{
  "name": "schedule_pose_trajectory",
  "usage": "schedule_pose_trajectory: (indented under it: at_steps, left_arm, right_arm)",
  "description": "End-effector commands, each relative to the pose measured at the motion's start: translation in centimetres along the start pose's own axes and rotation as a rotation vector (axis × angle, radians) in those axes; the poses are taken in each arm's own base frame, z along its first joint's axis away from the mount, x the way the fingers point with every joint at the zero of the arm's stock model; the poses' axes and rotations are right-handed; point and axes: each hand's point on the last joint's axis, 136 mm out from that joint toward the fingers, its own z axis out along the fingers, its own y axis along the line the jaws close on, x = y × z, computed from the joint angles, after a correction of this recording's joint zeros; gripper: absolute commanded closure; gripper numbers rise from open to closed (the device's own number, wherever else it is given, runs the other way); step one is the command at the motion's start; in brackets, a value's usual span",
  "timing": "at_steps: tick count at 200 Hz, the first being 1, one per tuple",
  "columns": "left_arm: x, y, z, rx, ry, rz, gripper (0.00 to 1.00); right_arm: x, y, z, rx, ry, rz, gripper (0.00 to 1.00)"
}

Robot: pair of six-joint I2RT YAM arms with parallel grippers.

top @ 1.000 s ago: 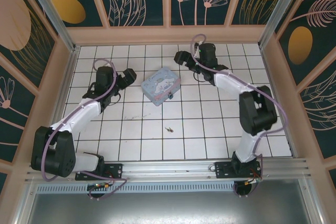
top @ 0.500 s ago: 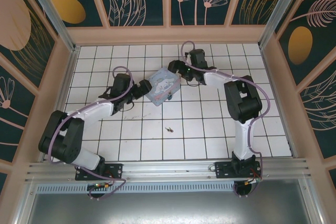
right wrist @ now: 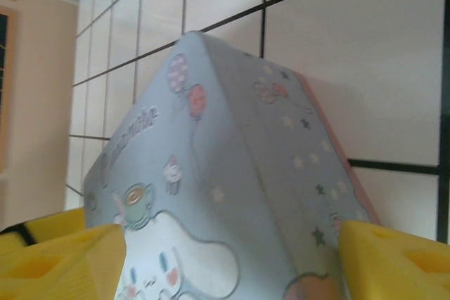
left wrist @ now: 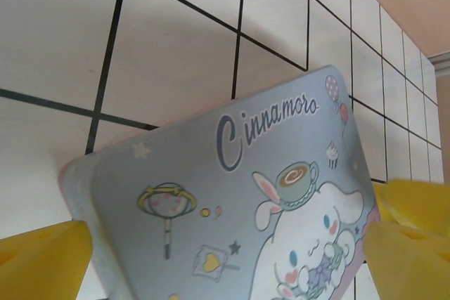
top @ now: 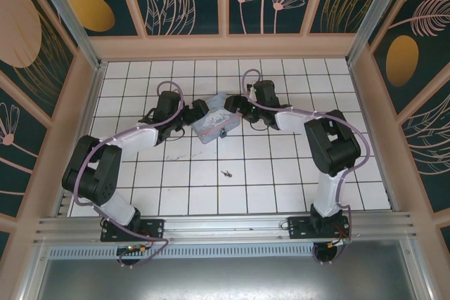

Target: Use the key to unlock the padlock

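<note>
Two grippers have closed in on the box (top: 213, 126) at the middle of the bench (top: 281, 187). The left gripper (top: 200, 109) is at its far left corner and the right gripper (top: 231, 105) at its far right corner. The left is open and the right is partly shut. In each wrist view the yellow fingers (left wrist: 42, 261) stand apart with the printed box between them. Whether any finger presses the box cannot be told.

Task items. The padlock (top: 222, 131) shows as a small dark spot at the box's near right edge, seemingly hung on its clasp. It is too small to confirm detail. The key (top: 226, 172) lies loose on the bench nearer the arm bases, well apart from the box and from both grippers.

Change noted. One second ago both grippers stood clear of the box, the right one well beyond it. Half a second ago they were at its sides. The box now sits slightly nearer the bases and looks turned, so it has probably been nudged. The key has not moved.

Assessment. The arms appear to be steadying or repositioning the box, a preparatory step. The key is not picked up and the padlock is untouched, so unlocking proper has not begun. Risk: further pushing may turn the padlock away from easy reach.
</note>
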Motion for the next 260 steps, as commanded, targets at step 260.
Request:
schedule_pose_trajectory:
  at_steps: [260]
  left_arm:
    - [-1.3,-4.3,-1.7,-0.065,-0.14,0.182,0.01]
  right_arm:
    - [4.2,-1.2,-11.9,0.213,-0.172,-0.059,0.07]
